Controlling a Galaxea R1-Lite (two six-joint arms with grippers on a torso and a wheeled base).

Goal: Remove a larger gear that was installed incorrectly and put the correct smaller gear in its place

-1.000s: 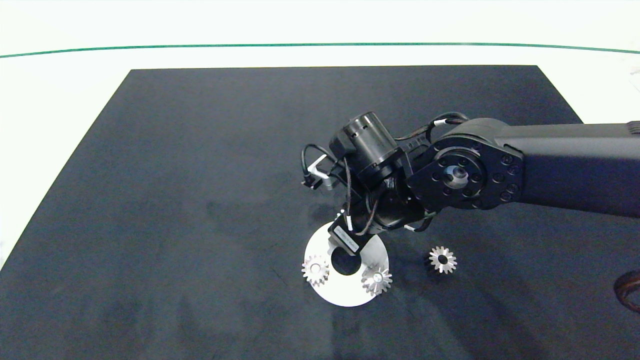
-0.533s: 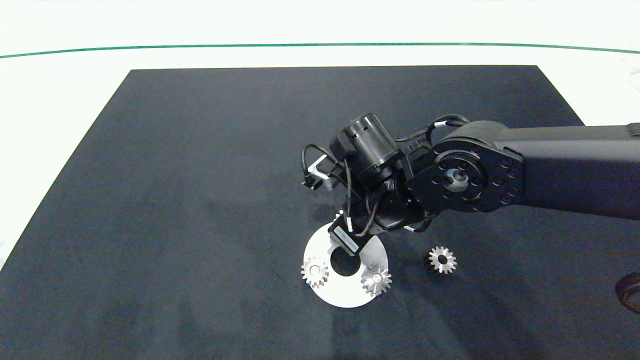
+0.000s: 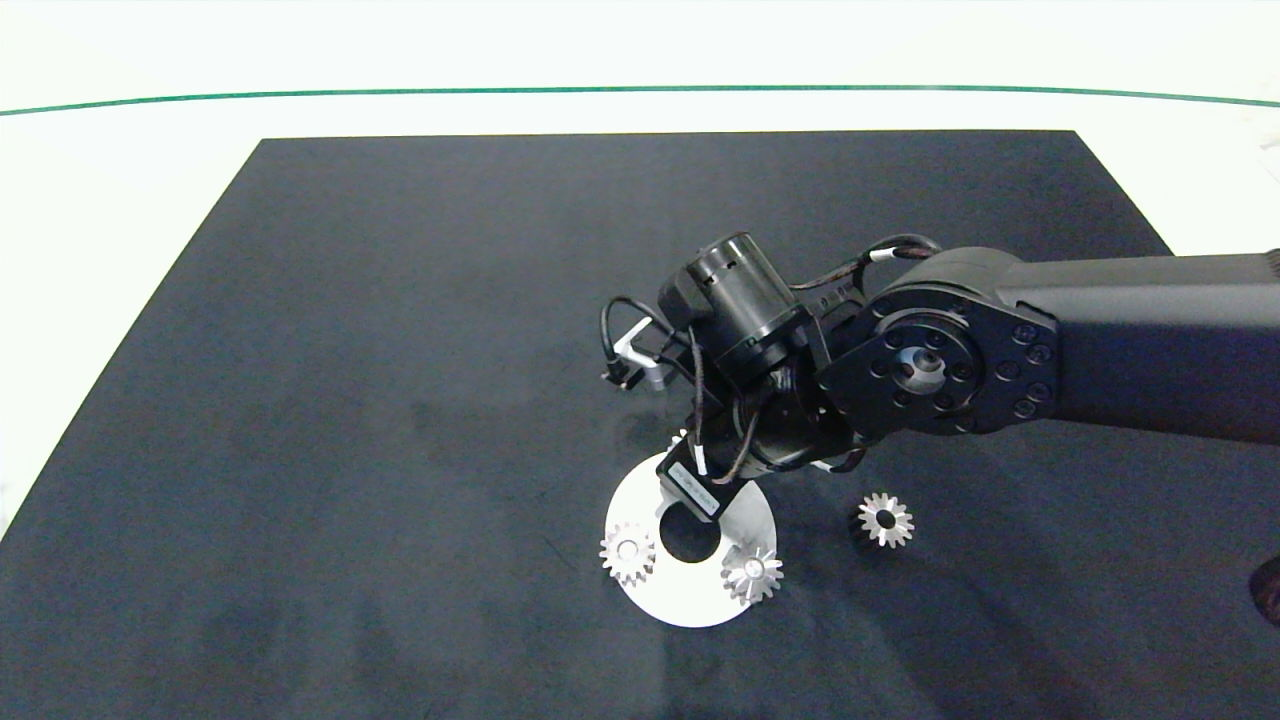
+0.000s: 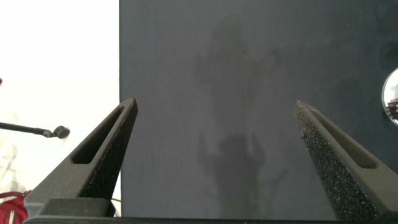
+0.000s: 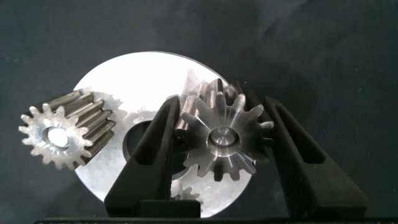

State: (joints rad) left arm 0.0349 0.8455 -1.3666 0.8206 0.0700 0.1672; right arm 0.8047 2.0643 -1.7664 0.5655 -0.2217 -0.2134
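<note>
Disc and right arm are sliding nearer, right gripper straddling a pin-mounted gear, fingers closed on it, clamping.

Lab-style test bench: black mat on white table

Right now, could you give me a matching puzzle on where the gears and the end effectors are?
Things:
1. larger gear
2. smaller gear
3. gear at the disc's far rim
4. left end effector

Places or states:
A. alone on the black mat, off the disc
B. open, over bare mat
C. inside the right end effector
D. on the disc's edge, clear of both end effectors

Pairs: 1-D, 2-A, 3-C, 4-B.
</note>
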